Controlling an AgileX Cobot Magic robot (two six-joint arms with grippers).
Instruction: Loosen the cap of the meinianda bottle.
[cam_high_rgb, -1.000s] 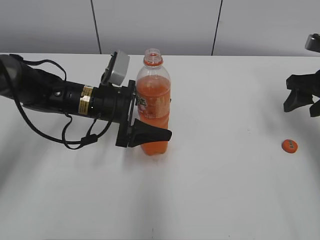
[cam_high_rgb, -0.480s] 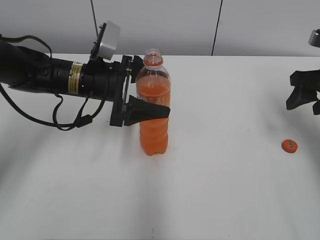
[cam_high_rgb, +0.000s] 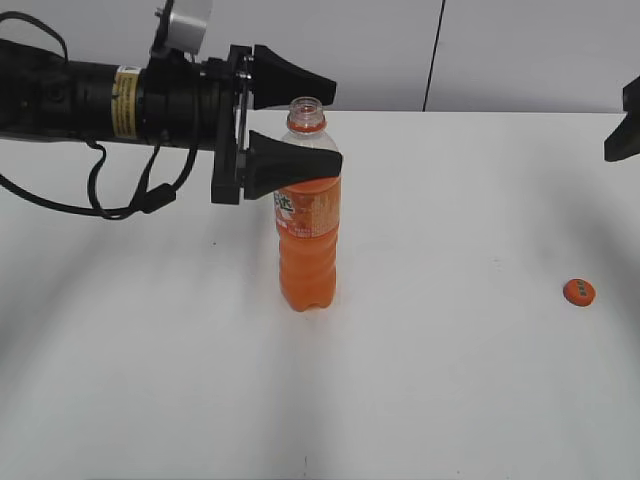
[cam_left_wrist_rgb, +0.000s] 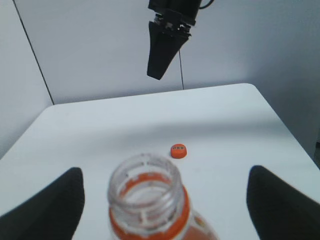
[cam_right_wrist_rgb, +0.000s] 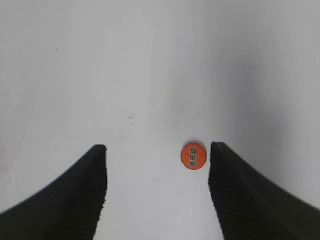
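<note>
Left claw (cam_high_rgb: 315, 125) gapes around the meinianda bottle (cam_high_rgb: 308, 225) neck untouching; cap (cam_high_rgb: 579, 291) lies beneath the open right claw (cam_right_wrist_rgb: 157, 172).

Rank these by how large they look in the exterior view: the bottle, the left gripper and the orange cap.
1. The left gripper and the bottle look about equal; I would not rank them.
2. The cap, lying on the table, is clearly smallest.

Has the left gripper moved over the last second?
Yes. The left gripper has risen from the bottle's lower body to its neck; the bottle stayed put.
</note>
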